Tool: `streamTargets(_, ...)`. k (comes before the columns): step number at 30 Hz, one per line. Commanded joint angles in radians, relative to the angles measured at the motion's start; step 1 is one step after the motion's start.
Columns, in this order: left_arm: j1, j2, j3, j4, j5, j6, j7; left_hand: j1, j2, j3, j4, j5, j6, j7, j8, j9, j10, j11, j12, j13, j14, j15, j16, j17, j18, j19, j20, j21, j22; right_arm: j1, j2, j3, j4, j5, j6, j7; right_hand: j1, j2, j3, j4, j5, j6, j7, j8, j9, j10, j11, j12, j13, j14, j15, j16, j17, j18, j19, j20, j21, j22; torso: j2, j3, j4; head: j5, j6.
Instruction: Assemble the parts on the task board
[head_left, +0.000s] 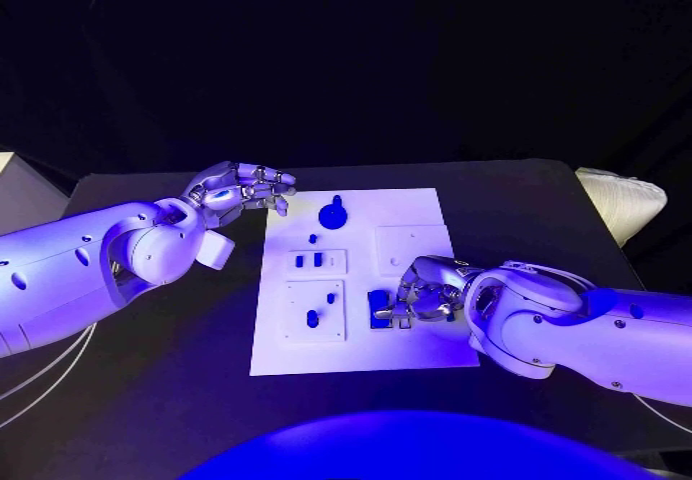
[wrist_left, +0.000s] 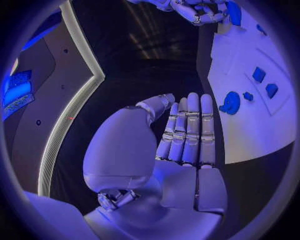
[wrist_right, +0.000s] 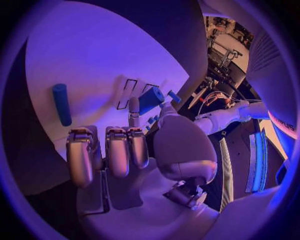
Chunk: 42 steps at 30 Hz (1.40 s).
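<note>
From the head view, my right hand pinches a blue block over the matte white task board; my left hand idles empty, fingers loose, beside a glossy round-headed part. Pegs look seated; more remains, I judge. At the right wrist, the block sits at my fingertips, a smooth blue cylinder lying just beyond.

Violet-blue light washes the whole scene, and the room behind the black table is lost in darkness. The white task board is the brightest surface, glaring pale lilac (its small markings nearly bleach out). The left hand and right hand catch sharp glints on their silver metal. Both wrist views bend straight edges hard towards a dark circular rim, where detail goes soft and smeared.
</note>
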Motion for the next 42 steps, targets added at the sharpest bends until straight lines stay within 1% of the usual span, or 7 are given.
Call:
streamTargets(1,0.000,0.001,0.000,0.001,0.004,0.017,0.003,0.001,0.008,0.006,0.002,0.005,0.000,0.008,-0.004,-0.002,-0.001,0.007,-0.006,0.001,0.002,0.001,-0.006,0.001,0.004,0.003,0.006,-0.004,-0.001,-0.001,-0.002,0.000,0.001,0.002,0.035,0.040,0.039,-0.004,-0.003,0.005,0.006,-0.007,0.001,0.004,-0.002,0.089,-0.009,0.006,0.247,0.091,-0.006,0.006,0.199,-0.016,0.096,-0.008,0.002,0.254,0.001,-0.0006,-0.0005,0.002,0.000)
streamTargets(13,0.000,0.001,-0.001,0.001,0.004,0.017,0.002,0.001,0.008,0.006,0.002,0.005,0.000,0.008,-0.004,-0.002,-0.001,0.007,-0.006,0.001,0.002,0.001,-0.006,0.001,0.004,0.003,0.006,-0.004,-0.001,-0.001,0.001,0.000,-0.010,0.001,0.027,0.038,0.088,-0.001,0.001,0.006,0.012,-0.008,0.001,0.006,-0.005,0.089,-0.009,0.006,0.247,0.091,-0.006,0.006,0.200,-0.017,0.096,-0.009,0.004,0.255,0.001,-0.0004,0.0000,0.001,0.000)
streamTargets(22,-0.001,0.000,-0.001,0.001,0.004,0.017,0.002,0.001,0.008,0.006,0.002,0.005,0.000,0.008,-0.004,-0.002,-0.001,0.007,-0.006,0.001,0.002,0.001,-0.006,0.001,0.004,0.003,0.006,-0.004,-0.001,-0.001,0.007,0.000,-0.025,-0.015,0.016,0.020,0.113,0.034,0.004,0.002,0.040,-0.010,0.000,0.006,-0.009,0.089,-0.010,0.006,0.248,0.091,-0.007,0.005,0.199,-0.017,0.096,-0.009,0.003,0.254,0.001,-0.0006,0.0005,0.002,0.000)
streamTargets(24,-0.001,0.000,-0.001,0.001,0.004,0.017,0.002,0.002,0.009,0.008,0.002,0.005,0.000,0.008,-0.004,-0.002,0.000,0.007,-0.007,0.001,0.002,0.001,-0.007,0.002,0.004,0.003,0.006,-0.004,0.000,-0.001,0.009,0.000,-0.027,-0.025,0.009,0.017,0.136,0.042,0.010,0.005,0.013,-0.010,0.000,0.005,-0.012,0.089,-0.010,0.005,0.248,0.091,-0.007,0.006,0.200,-0.017,0.097,-0.009,0.004,0.255,0.001,-0.0004,0.0007,0.001,0.000)
streamTargets(27,-0.001,0.000,-0.001,0.001,0.004,0.017,0.002,0.002,0.009,0.008,0.002,0.005,0.000,0.008,-0.004,-0.002,0.000,0.007,-0.007,0.001,0.002,0.001,-0.007,0.002,0.004,0.003,0.006,-0.004,0.000,-0.001,0.010,0.000,-0.029,-0.041,-0.002,0.019,0.143,0.047,0.014,0.004,0.009,-0.010,0.000,0.005,-0.013,0.090,-0.010,0.007,0.249,0.091,-0.007,0.006,0.201,-0.017,0.097,-0.009,0.005,0.255,0.001,-0.0002,0.0006,0.001,0.000)
streamTargets(37,-0.001,-0.001,-0.002,0.001,0.004,0.018,0.001,0.002,0.010,0.008,0.002,0.005,0.000,0.008,-0.004,-0.002,0.000,0.008,-0.007,0.001,0.002,0.001,-0.007,0.003,0.003,0.003,0.006,-0.004,0.000,-0.001,0.010,0.000,-0.029,-0.036,-0.004,0.038,0.143,0.040,0.010,0.005,0.009,-0.010,0.001,0.005,-0.014,0.090,-0.009,0.007,0.248,0.091,-0.007,0.006,0.201,-0.017,0.097,-0.009,0.005,0.255,0.001,-0.0003,-0.0003,0.002,0.000)
streamTargets(42,-0.001,-0.001,-0.002,0.001,0.004,0.019,0.000,0.001,0.011,0.008,0.003,0.005,0.000,0.008,-0.004,-0.003,0.000,0.008,-0.007,0.001,0.002,0.001,-0.008,0.003,0.003,0.003,0.006,-0.004,0.000,-0.001,0.003,0.000,-0.026,-0.019,-0.056,0.065,0.143,0.035,0.008,0.006,0.010,-0.011,0.001,0.004,-0.015,0.086,-0.009,-0.003,0.244,0.090,-0.007,0.004,0.197,-0.017,0.097,-0.009,0.004,0.255,0.000,-0.0003,0.0002,0.001,0.000)
